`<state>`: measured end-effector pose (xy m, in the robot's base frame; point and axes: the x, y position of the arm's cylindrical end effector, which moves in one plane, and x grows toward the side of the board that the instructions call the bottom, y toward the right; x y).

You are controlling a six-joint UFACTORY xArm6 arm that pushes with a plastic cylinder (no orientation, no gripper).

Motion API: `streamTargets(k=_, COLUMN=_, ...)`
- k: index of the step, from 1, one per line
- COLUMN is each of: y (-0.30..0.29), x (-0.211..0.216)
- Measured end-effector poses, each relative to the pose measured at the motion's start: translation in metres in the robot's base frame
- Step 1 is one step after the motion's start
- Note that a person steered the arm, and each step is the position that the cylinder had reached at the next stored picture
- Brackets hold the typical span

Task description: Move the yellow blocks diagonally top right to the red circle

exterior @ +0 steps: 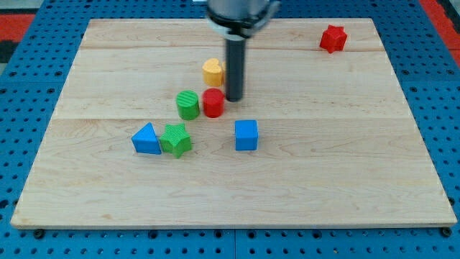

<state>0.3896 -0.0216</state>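
Pale wood makes up the board (pixel 345 165), and my rod ends in my tip (pixel 235 99), a plain point with no pincer, holding nothing, just right of the red circle (pixel 213 103) and below-right of the yellow block (pixel 213 72). A green cylinder (pixel 187 105) stands just left of the red circle. Lower sit a blue cube (pixel 246 135), a blue triangle (pixel 146 139) against a green star (pixel 176 139), and a red star (pixel 333 39) lies at the view's top right.

Yellow rounded block (pixel 212 71) lay flat on wooden board, just above red cylinder block (pixel 213 103), near centre.
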Motion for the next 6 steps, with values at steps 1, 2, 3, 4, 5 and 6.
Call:
streamTargets(k=1, y=-0.05, x=-0.017)
streamTargets(k=2, y=-0.075, x=-0.026)
streamTargets(k=3, y=-0.047, x=-0.045)
streamTargets(k=4, y=0.009, x=-0.051)
streamTargets(k=5, y=0.053, x=-0.047)
streamTargets(k=6, y=0.082, x=-0.04)
